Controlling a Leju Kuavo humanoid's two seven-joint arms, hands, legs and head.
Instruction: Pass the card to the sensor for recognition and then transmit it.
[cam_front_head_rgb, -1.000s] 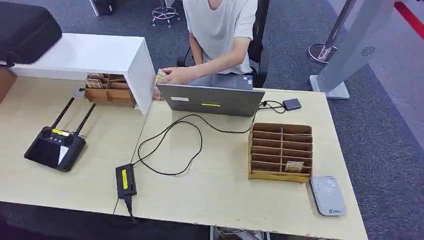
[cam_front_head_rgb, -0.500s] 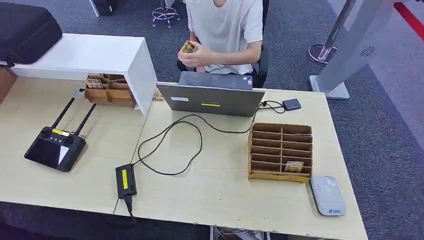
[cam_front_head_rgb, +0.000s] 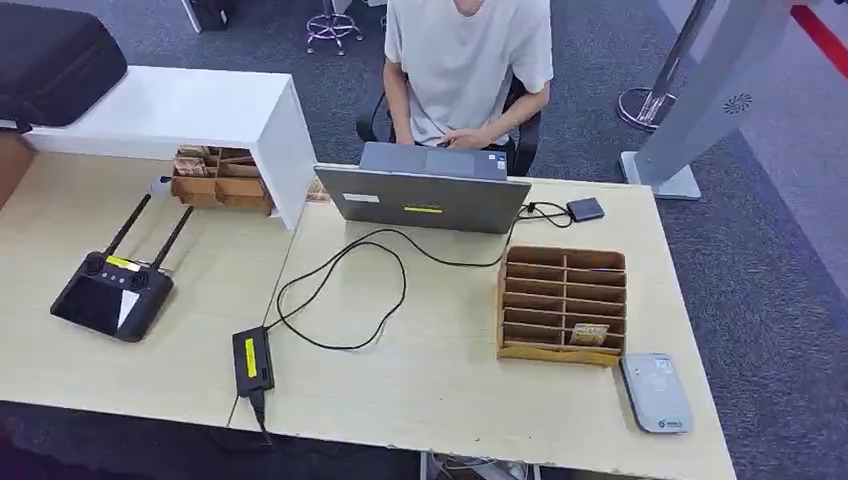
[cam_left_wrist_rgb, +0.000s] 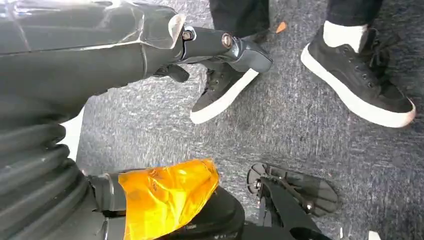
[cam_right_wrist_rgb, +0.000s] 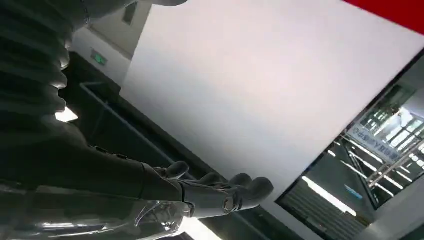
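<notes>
The card (cam_front_head_rgb: 588, 334) stands in the cardboard slot box (cam_front_head_rgb: 562, 303) at 4 o'clock on the pale counter (cam_front_head_rgb: 440, 370). The grey sensor (cam_front_head_rgb: 656, 391) lies just beside it. Grey carpet (cam_front_head_rgb: 770, 290) lies around. The left hand (cam_left_wrist_rgb: 220, 47) and right hand (cam_right_wrist_rgb: 220, 192) hold nothing, fingers out.

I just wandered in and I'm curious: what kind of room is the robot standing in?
Most likely an office or a reception-style work area. A person sits at a laptop on a long desk, the floor is grey carpet, and a cardboard card rack stands beside a small grey card reader.
</notes>
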